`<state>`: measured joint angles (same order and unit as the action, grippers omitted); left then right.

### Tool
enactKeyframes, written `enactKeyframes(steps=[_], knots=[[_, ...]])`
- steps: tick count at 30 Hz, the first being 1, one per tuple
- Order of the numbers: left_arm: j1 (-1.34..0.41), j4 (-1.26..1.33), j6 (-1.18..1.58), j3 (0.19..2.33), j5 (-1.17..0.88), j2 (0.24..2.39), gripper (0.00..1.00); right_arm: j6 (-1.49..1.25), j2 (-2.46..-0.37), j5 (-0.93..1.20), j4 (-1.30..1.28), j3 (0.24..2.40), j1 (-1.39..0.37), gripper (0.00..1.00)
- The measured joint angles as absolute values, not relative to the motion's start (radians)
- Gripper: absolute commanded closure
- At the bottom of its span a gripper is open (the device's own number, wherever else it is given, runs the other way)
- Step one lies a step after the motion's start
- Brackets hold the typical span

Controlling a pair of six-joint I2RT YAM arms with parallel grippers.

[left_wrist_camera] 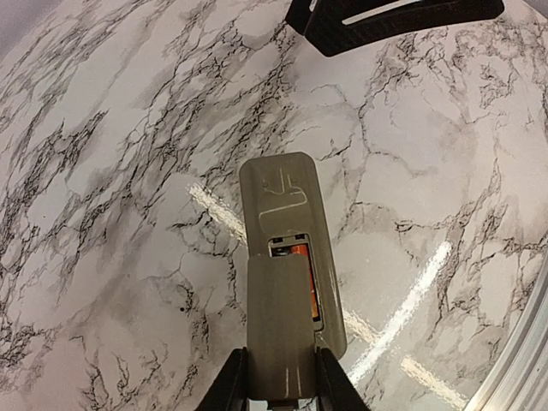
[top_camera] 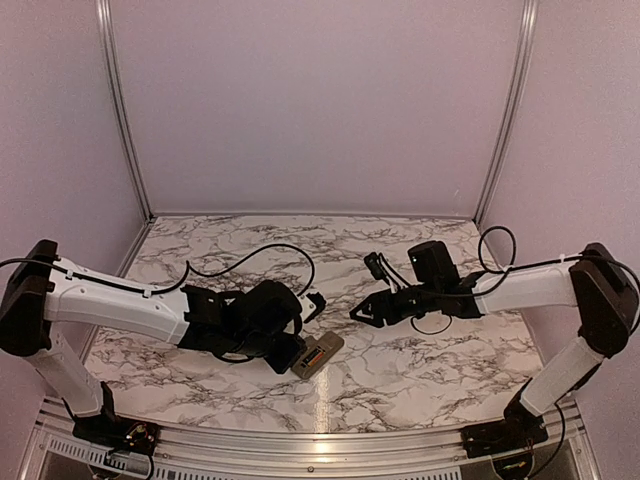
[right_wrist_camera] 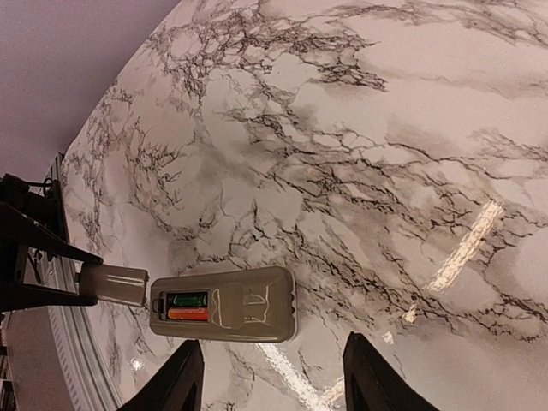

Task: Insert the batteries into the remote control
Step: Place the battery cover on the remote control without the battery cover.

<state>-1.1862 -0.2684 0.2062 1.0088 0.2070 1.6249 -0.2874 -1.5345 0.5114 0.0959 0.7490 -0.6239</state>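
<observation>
Remote control [right_wrist_camera: 244, 317] just ahead of released right gripper [right_wrist_camera: 274, 341]; left gripper [left_wrist_camera: 281, 355] clenched on cover piece [left_wrist_camera: 278, 308].

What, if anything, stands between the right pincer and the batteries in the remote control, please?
Nothing visible does. Both batteries lie exposed in the recess of the remote control, and only bare table separates it from the open right pincer. The grey cover, held by the left pincer, sits at the remote's end.
</observation>
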Motion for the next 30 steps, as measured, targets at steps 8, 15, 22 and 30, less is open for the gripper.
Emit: enactKeyframes(steps=[8, 15, 22, 30], knots=[[-1.199, -0.294, 0.222, 1.05, 0.248, 1.695, 0.84, -0.281, -1.619, 0.552, 0.094, 0.802, -0.624, 0.46], [-1.206, -0.294, 0.259, 1.052, 0.249, 1.73, 0.84, -0.276, -1.672, 0.598, 0.089, 0.836, -0.624, 0.46], [-1.211, -0.295, 0.28, 1.062, 0.249, 1.751, 0.84, -0.261, -1.716, 0.643, 0.085, 0.856, -0.624, 0.48], [-1.211, -0.294, 0.284, 1.108, 0.257, 1.778, 0.84, -0.254, -1.748, 0.675, 0.079, 0.857, -0.624, 0.49]])
